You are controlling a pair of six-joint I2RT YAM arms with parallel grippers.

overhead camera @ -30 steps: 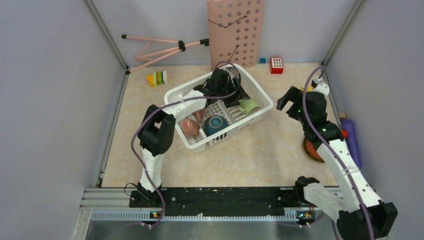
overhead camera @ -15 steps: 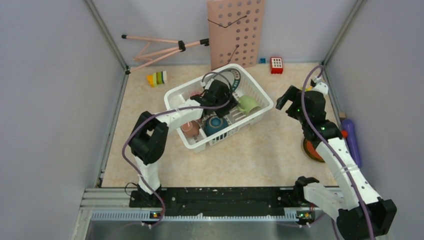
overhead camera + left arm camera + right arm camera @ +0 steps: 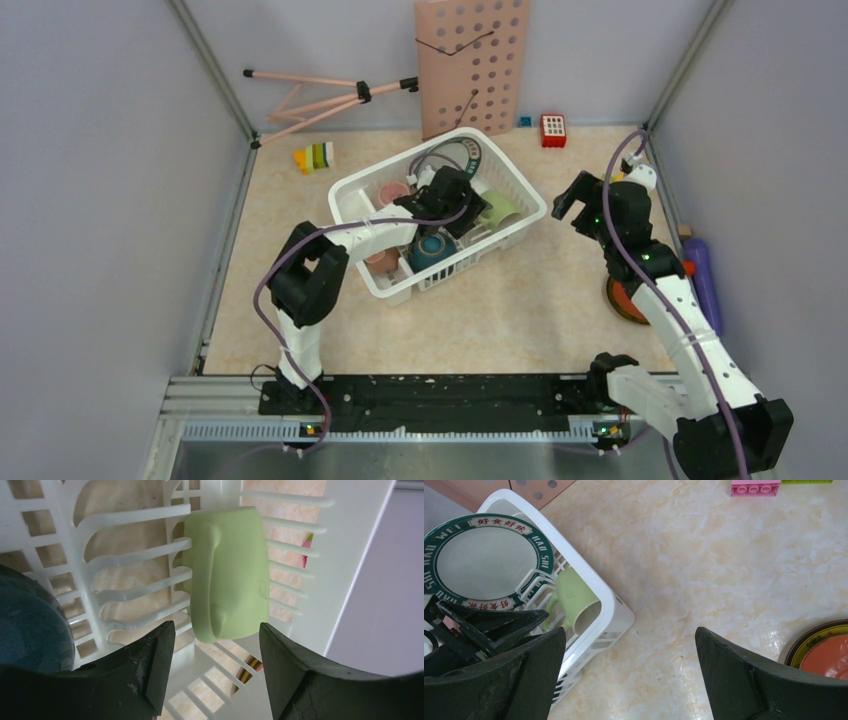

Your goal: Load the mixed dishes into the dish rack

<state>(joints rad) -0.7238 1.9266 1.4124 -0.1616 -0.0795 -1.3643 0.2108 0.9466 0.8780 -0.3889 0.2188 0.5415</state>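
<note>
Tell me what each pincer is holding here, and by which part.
Nothing is held. The left pincer is open by the light green mug, not gripping it; the right pincer is open over bare table.

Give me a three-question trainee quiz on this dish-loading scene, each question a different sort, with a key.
1. True or false: the light green mug lies on its side inside the dish rack.
2. Multiple choice: the orange plate is A) inside the rack, B) on the table outside the rack, C) between the left arm's jaws.
3. Fill in: the jaws of the right arm stand ____.
Key: 1 true; 2 B; 3 open.
</note>
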